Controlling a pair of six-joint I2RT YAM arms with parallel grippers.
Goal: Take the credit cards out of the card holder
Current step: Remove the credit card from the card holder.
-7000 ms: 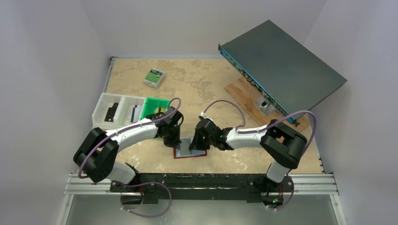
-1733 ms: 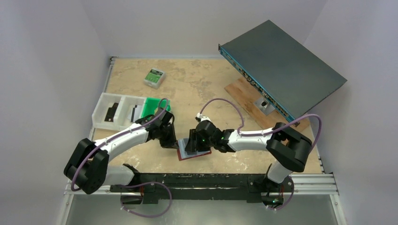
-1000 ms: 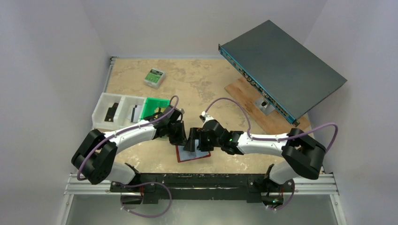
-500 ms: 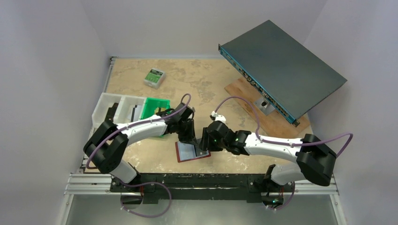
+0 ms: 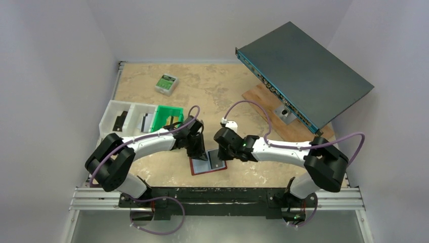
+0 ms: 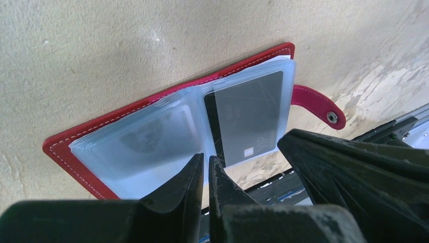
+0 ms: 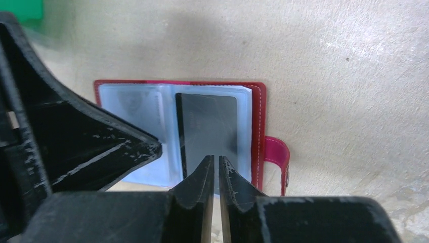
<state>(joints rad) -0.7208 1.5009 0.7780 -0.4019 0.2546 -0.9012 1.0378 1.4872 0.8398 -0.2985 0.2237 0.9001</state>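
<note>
The dark stiff card [image 7: 207, 124] in the open red leather-like holder [image 7: 259, 116] lies lengthwise just ahead of the all-but-closed right claw [image 7: 215, 160], with the likewise closed left claw [image 6: 206, 161] beside its spine-side edge.

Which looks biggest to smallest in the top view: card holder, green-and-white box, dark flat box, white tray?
1. dark flat box
2. white tray
3. card holder, partly hidden
4. green-and-white box, though it sits farther from the camera

Card holder [image 5: 200, 166] flat on table [image 5: 222, 91]; card [image 5: 218, 161] in right half; bin [image 5: 167, 115] behind-left.
</note>
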